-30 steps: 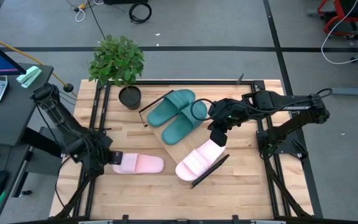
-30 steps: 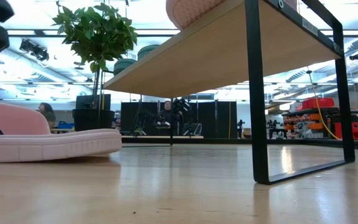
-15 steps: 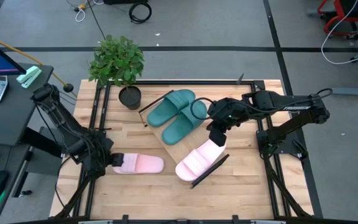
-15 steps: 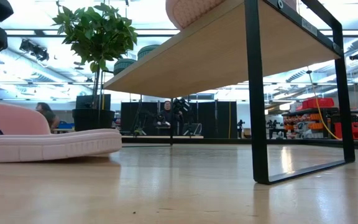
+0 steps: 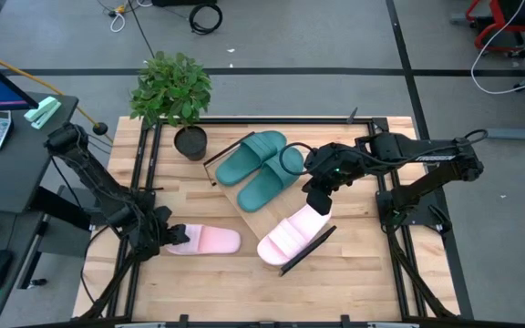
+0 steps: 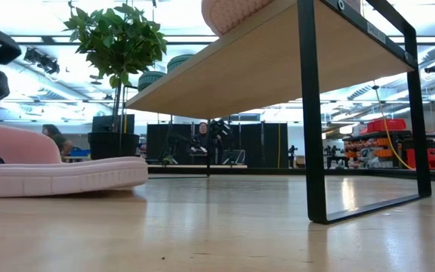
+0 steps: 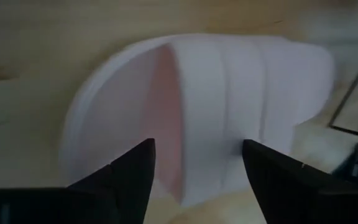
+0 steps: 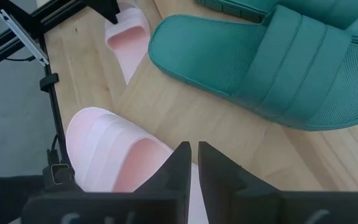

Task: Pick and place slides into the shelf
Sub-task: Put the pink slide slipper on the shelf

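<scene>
left gripper (image 5: 164, 239) spread wide at the strap of the loose pink slide (image 5: 204, 240), at seven o'clock on the table; right gripper (image 5: 320, 202) pinched shut over the shelf (image 5: 264, 219), where the other pink slide (image 5: 290, 233) and teal pair (image 5: 258, 167) lie

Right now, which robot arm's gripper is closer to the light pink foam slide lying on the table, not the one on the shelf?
Left. The left gripper sits open at the light pink foam slide's end. The right gripper hovers over the wooden shelf, farther away.

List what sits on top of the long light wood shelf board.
On the shelf board: two teal-green foam slides and one pink foam slide. The right gripper covers part of it.
</scene>
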Tool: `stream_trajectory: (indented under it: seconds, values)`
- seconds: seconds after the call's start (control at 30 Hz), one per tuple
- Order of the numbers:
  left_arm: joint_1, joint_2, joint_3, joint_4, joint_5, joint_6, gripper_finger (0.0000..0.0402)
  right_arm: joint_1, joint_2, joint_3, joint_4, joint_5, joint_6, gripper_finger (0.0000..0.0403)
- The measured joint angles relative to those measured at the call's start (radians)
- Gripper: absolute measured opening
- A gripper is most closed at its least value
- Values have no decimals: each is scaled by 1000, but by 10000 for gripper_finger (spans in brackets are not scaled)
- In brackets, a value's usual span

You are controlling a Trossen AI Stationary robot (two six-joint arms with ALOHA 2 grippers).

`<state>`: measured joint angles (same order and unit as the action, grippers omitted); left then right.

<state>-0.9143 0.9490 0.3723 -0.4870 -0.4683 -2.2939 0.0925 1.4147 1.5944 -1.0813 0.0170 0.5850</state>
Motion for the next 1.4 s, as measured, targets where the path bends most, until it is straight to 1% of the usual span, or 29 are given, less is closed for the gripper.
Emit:
stream_trajectory:
  seconds: [0.2, 0.3, 0.37, 0.43, 0.47, 0.53, 0.6, 0.63, 0.67, 0.73, 0.87, 1.0, 1.07, 1.13, 1.27, 1.33, 1.4]
  values:
    - [24, 0, -29, 130, -104, 63, 239, 0, 0, 0, 0, 0, 0, 36]
    - [37, 0, -47, 188, -109, 103, 229, 0, 0, 0, 0, 0, -1, 36]
    - [38, 0, -59, 200, -102, 110, 215, 0, 0, 0, 0, 4, -2, 36]
    - [38, 0, -69, 205, -92, 103, 187, 0, 0, 0, 0, 9, -2, 36]
    - [38, 0, -73, 204, -89, 101, 167, 0, 0, 0, 0, 11, -2, 36]
    - [38, 0, -74, 201, -87, 103, 113, 0, 0, 0, 0, 11, -2, 36]
    - [38, 0, -73, 203, -92, 107, 46, -1, 0, 0, 0, 11, -3, 36]
    - [38, 0, -73, 204, -97, 108, 26, -1, 0, 0, 0, 12, -4, 36]
    - [37, 0, -73, 205, -99, 106, 18, -3, 0, 0, 0, 17, -6, 36]
    - [37, 0, -73, 217, -100, 103, 17, -7, 0, 0, 0, 19, -10, 36]
    - [31, -1, -64, 302, -126, 109, 11, -19, 0, 0, -1, 20, -11, 36]
    - [20, -10, 13, 298, -171, 137, 11, -19, 0, 0, -2, 20, -27, 36]
    - [19, -18, 62, 262, -176, 159, 11, -19, 0, 0, -2, 20, -42, 36]
    - [19, -22, 126, 182, -167, 177, 11, -19, 0, 0, -2, 20, -57, 36]
    - [13, -26, 293, -109, -141, 157, 11, -19, 0, 0, -3, 20, -81, 36]
    - [12, -26, 388, -259, -155, 154, 11, -19, 0, 0, -3, 20, -91, 36]
    - [13, -26, 488, -384, -191, 156, 11, -19, 0, 0, -3, 20, -96, 36]
